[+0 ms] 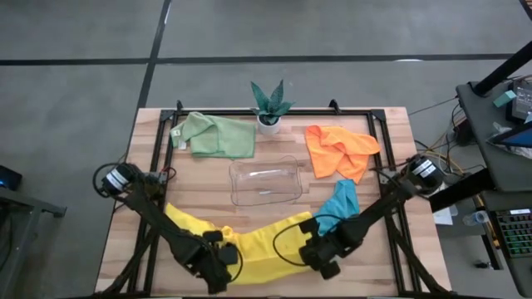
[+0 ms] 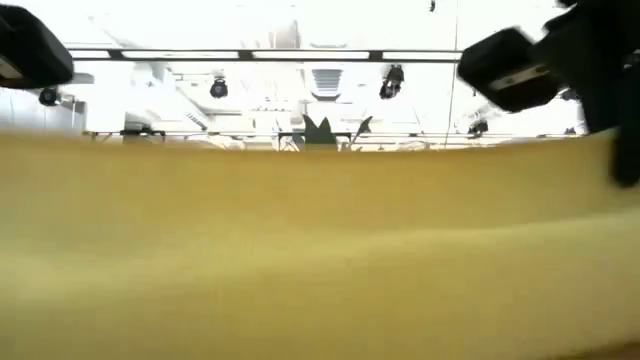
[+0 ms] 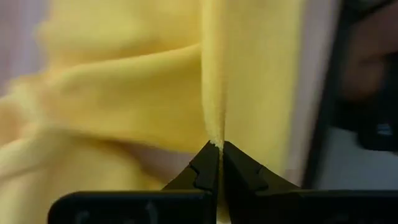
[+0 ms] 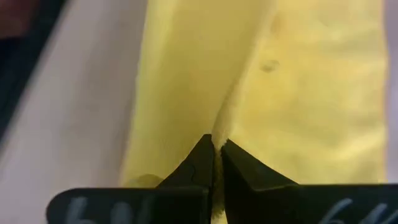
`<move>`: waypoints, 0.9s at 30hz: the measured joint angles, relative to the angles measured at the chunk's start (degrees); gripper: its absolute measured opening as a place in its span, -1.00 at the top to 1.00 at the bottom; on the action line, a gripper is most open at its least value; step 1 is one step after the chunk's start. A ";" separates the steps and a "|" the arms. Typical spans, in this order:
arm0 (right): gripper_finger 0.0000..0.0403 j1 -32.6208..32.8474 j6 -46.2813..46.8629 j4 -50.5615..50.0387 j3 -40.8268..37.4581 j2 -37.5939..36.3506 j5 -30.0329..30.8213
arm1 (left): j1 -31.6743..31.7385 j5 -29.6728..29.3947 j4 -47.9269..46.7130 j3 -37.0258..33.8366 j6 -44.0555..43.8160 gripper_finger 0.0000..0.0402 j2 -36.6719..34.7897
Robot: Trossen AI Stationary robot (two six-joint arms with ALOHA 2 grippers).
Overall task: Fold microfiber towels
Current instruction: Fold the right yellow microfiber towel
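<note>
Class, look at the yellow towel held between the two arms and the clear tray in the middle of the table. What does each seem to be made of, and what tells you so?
Yellow towel: soft, matte woven cloth, probably microfiber; it sags and folds, with a fuzzy edge at the left claw. Clear tray: glossy transparent plastic, likely; the wooden table shows through it and highlights glint on it.

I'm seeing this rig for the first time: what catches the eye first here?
A yellow towel stretched along the table's near edge, pinched by the left gripper and the right gripper, fingers shut on its edge. Behind it lie a clear tray mid-table, a green towel and an orange towel.
</note>
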 joint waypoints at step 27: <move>0.96 -6.91 -5.46 -7.03 -2.68 -0.04 8.92 | 8.44 -8.61 -3.02 -6.52 7.27 1.00 -4.22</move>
